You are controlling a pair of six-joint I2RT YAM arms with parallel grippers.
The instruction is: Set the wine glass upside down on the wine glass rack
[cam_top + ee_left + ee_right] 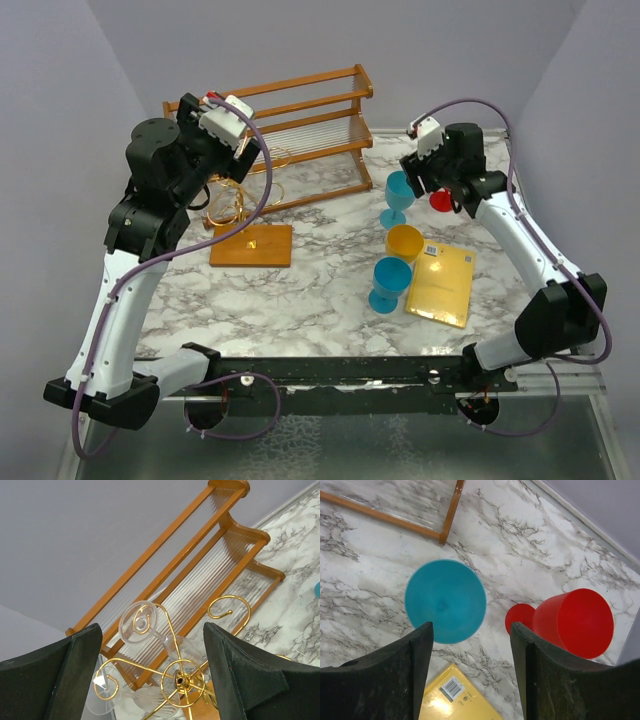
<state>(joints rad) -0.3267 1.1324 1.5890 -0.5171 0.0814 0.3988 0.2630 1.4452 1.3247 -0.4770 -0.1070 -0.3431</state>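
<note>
The wine glass rack [181, 680] is a gold wire stand with curled arms; its orange-brown wooden base [251, 245] lies left of centre. Two clear wine glasses hang upside down on it. One has its foot in an upper curl [140, 623]. The other hangs at the lower left [104, 692]. My left gripper [152, 640] is open and empty, high above the rack's stem, with the arms and glasses between its fingers. In the top view the left gripper [222, 125] hovers over the gold wire [232, 200]. My right gripper [470, 645] is open and empty.
A two-tier wooden slatted shelf [310, 130] stands behind the rack. Under the right gripper are a blue goblet [445, 600], a red goblet [572, 622] and a yellow packet [455, 700]. A yellow cup [404, 242] and a second blue goblet [390, 282] stand nearby.
</note>
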